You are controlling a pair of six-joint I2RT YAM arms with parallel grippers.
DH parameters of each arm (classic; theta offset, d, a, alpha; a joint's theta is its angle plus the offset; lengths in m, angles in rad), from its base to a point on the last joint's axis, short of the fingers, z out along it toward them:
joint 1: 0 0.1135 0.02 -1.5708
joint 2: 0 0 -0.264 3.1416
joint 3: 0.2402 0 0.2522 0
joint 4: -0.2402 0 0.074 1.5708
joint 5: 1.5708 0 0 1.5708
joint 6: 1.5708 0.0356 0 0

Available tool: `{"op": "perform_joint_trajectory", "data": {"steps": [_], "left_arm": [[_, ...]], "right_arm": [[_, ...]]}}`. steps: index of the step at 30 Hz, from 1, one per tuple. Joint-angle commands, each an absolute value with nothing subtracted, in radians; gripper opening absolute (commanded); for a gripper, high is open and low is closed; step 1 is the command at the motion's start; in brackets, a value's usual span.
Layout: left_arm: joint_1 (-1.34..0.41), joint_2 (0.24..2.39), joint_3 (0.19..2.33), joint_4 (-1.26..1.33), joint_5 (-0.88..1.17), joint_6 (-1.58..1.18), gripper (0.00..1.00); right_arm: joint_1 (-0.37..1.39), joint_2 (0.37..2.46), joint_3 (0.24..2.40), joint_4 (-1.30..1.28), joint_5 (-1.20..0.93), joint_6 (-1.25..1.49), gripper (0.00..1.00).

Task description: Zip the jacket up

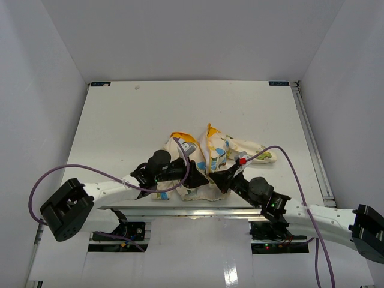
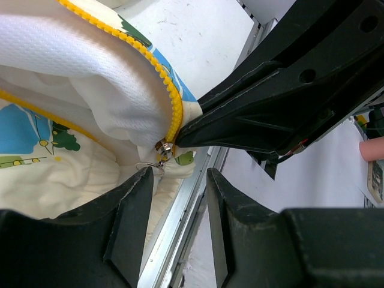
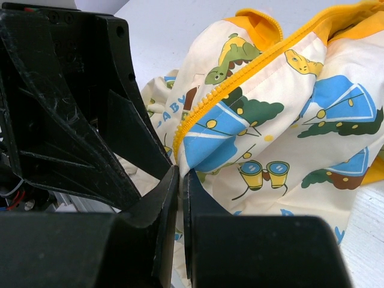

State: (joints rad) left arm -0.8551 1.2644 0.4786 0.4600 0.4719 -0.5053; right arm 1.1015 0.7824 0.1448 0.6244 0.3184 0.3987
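Observation:
The jacket [image 1: 211, 150] lies crumpled near the table's front edge, cream with green, blue and yellow figures and a yellow hood lining. My right gripper [image 3: 182, 180] is shut on the jacket's bottom hem [image 3: 198, 165], right at the lower end of the yellow zipper teeth [image 3: 210, 99]. In the left wrist view, the right gripper's black fingers [image 2: 252, 120] pinch the fabric beside the metal zipper slider [image 2: 163, 148]. My left gripper [image 2: 178, 201] is open and empty, with its jaws just below the slider and its left finger [image 2: 135, 210] close to the pull ring.
An aluminium rail [image 1: 180, 210] runs along the table's near edge under both grippers and also shows in the left wrist view [image 2: 186, 210]. Purple cables [image 1: 300, 180] loop off both arms. White walls enclose the white table [image 1: 150, 108].

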Motion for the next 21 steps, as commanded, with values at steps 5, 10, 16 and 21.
{"op": "perform_joint_trajectory", "data": {"steps": [5,10,16,21], "left_arm": [[-0.860,1.298,0.477,0.515,0.517,-0.505,0.22],[-0.861,1.321,0.471,0.502,0.522,-0.521,0.03],[-0.861,1.288,0.444,0.484,0.500,-0.540,0.49],[-0.861,1.210,0.413,0.462,0.435,-0.549,0.73]], "right_arm": [[1.104,0.770,0.199,0.707,0.317,0.411,0.08],[1.104,0.758,0.190,0.706,0.359,0.404,0.08],[1.104,0.734,0.187,0.694,0.395,0.391,0.08],[1.103,0.704,0.189,0.656,0.408,0.379,0.08]]}}
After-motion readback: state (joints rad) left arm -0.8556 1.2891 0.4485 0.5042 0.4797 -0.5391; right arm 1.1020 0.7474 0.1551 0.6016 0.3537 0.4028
